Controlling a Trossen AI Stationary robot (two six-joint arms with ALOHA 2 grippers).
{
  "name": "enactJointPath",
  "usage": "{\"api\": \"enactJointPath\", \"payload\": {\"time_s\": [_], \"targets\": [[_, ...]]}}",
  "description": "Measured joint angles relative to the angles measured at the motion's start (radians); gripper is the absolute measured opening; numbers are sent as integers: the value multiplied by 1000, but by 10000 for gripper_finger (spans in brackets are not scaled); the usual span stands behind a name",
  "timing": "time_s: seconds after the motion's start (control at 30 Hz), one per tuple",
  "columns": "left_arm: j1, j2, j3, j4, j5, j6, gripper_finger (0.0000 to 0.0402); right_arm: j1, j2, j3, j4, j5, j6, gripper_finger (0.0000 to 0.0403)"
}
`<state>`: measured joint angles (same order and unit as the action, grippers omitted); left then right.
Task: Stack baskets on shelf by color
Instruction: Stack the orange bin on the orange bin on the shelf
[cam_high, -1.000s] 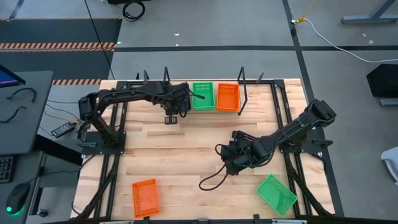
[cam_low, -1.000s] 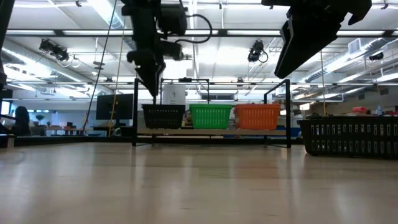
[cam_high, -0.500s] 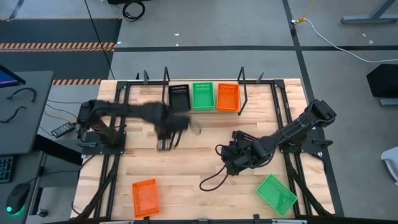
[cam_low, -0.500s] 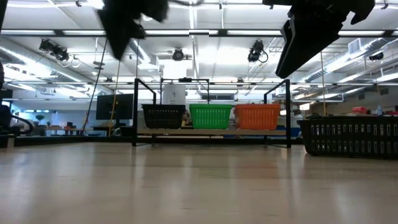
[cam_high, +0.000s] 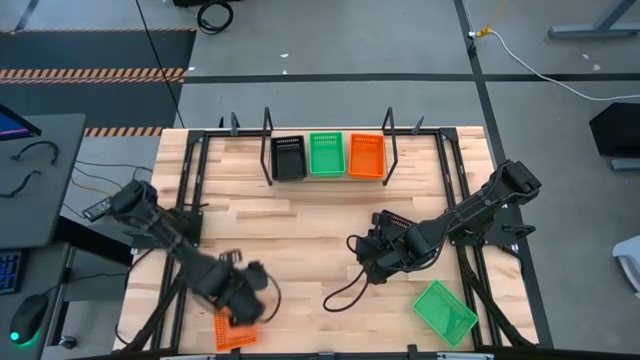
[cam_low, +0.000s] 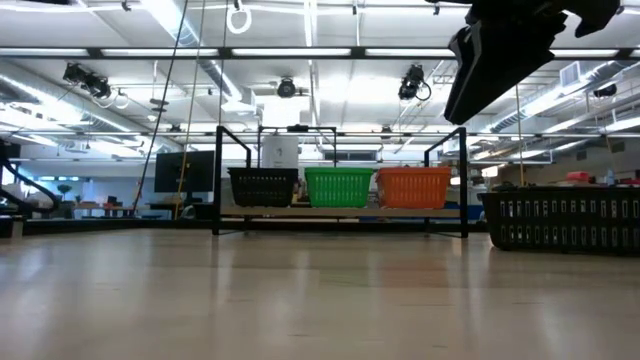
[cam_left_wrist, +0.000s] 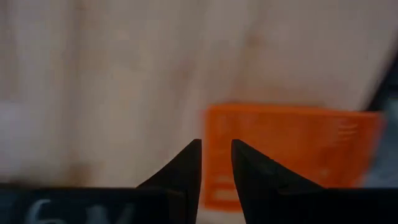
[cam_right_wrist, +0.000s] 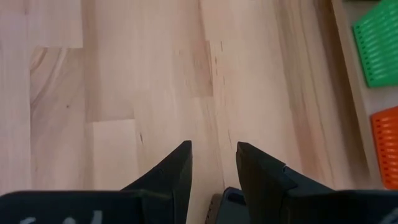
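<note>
The orange plastic mesh basket (cam_high: 234, 320) at the lower left of the high view looks light, stiff and thin-walled, best pinched over one rim; the left gripper (cam_left_wrist: 216, 163) hangs above it, jaws narrowly parted and empty. The right gripper (cam_right_wrist: 212, 163), slightly open and empty, waits mid-frame above the smooth pale wooden tabletop (cam_high: 320, 225). The shelf (cam_high: 330, 179) at upper centre holds black, green and orange baskets abreast, with an open hall behind.

No writing, label, brand, number or sign can be read in these views of the bench, save partly cut-off white characters on the grippers.
</note>
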<state>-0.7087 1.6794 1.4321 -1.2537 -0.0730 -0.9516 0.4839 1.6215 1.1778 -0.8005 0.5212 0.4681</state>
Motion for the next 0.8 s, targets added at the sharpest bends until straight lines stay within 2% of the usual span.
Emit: {"api": "enactJointPath", "payload": {"time_s": [0.17, 0.3, 0.57, 0.8], "targets": [[-97, 17, -19, 205, 8, -225, 86, 0, 0, 0, 8, -4, -19, 130], [-154, 66, -18, 351, 7, -280, 71, 0, 0, 0, 8, -17, -19, 130], [-215, 216, -18, 395, 171, -365, 61, 0, 0, 0, 8, -45, -18, 130], [-235, 222, -18, 352, 125, -373, 68, 0, 0, 0, 14, -45, -15, 130]]}}
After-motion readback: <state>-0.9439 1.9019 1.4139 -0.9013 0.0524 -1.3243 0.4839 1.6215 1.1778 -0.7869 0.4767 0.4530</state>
